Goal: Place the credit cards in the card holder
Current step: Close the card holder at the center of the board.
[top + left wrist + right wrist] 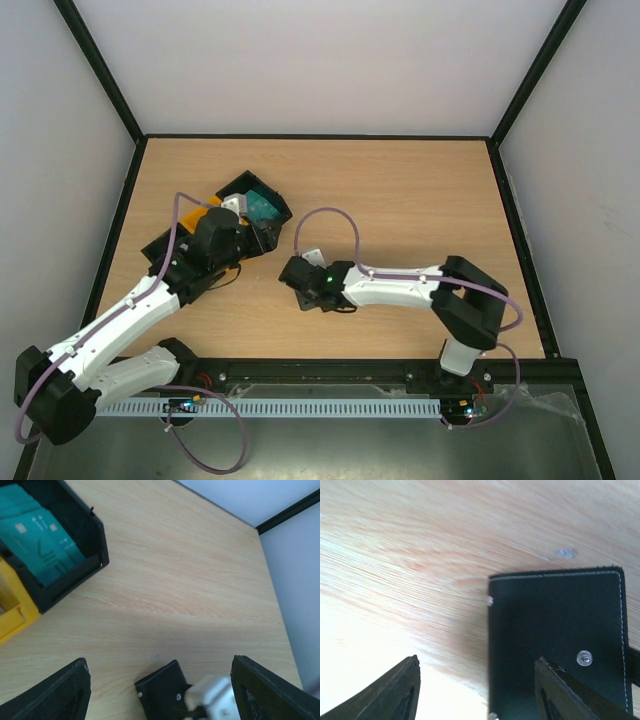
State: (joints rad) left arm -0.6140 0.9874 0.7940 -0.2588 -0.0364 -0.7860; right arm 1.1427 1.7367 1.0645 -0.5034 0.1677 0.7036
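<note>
My left tool (160, 665) hangs high over the light wooden table (190, 570), its two dark fingers (55, 692) spread wide with nothing between them but bare wood and, just ahead, the far corner of the small black stitched card holder (555, 630). To my left stands a black open plastic tray (97, 535), and in it lie the teal rectangular credit cards (40, 545), overlapping one another, their chips and printed lines facing up. A yellow plastic tray (15, 615) touches that black one on its near side.

My right tool (476, 660) sits close above the card holder near the middle of the table, well apart from the trays. Its fingers (385, 690) stand spread too and pinch nothing: one hovers over bare wood, the other over the holder's black face, so the holder's left edge falls in the gap between them. The card holder lies flat on the table, with white stitching along its border and a small metal stud showing near its right side. I cannot tell from here whether it is folded shut or open.
</note>
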